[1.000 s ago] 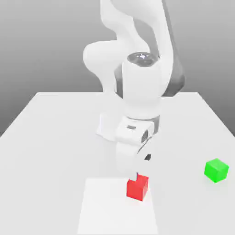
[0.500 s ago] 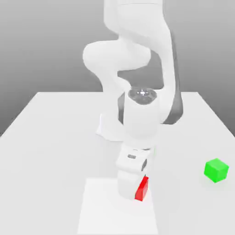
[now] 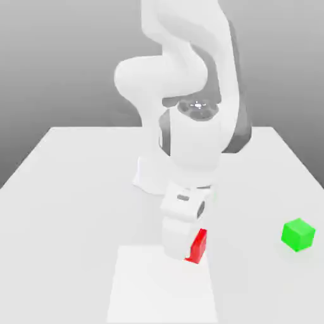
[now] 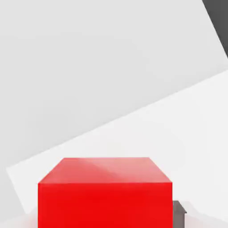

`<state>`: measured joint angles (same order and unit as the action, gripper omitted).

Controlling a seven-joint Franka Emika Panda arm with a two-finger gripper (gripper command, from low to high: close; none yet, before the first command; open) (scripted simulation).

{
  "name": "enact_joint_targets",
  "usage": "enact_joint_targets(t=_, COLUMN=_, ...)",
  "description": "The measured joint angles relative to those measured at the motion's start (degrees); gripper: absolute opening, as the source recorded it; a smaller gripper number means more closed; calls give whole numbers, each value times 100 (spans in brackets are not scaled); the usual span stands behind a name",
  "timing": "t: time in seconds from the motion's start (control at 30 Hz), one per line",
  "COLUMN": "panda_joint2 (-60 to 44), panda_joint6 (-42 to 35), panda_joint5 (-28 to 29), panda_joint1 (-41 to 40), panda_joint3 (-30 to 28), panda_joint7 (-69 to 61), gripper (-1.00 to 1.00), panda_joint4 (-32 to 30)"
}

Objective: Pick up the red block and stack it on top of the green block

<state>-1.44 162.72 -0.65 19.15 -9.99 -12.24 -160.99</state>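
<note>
The red block (image 3: 200,244) sits between my gripper's (image 3: 192,253) jaws, mostly hidden behind the white hand in the exterior view, and hangs a little above the table. In the hand view the red block (image 4: 105,196) is close up, with a dark finger pad (image 4: 179,213) pressed against one side. The gripper is shut on it. The green block (image 3: 298,235) rests on the table, well off to the exterior view's right of the gripper and apart from it.
A lighter white square patch (image 3: 161,288) lies on the grey table (image 3: 69,190) under the gripper. My arm's base (image 3: 149,174) stands behind the gripper at mid-table. Table edges run along both sides.
The gripper came down over the red block and shut on it. Since then the hand has risen slightly, taking the block up with it. The green block has not moved.
</note>
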Motion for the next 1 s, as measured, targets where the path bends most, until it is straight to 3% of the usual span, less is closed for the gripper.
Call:
enact_joint_targets(t=0.13, panda_joint2=263, panda_joint6=-271, panda_joint5=139, panda_joint1=4, panda_joint3=113, panda_joint7=150, gripper=-100, panda_joint4=-20)
enact_joint_targets(t=0.87, panda_joint2=213, panda_joint6=-1114, panda_joint5=77, panda_joint1=2678, panda_joint3=1215, panda_joint7=740, gripper=-100, panda_joint4=867)
enact_joint_targets(t=1.0, panda_joint2=-282, panda_joint6=-713, panda_joint5=100, panda_joint1=2920, panda_joint3=1188, panda_joint7=807, gripper=-100, panda_joint4=956)
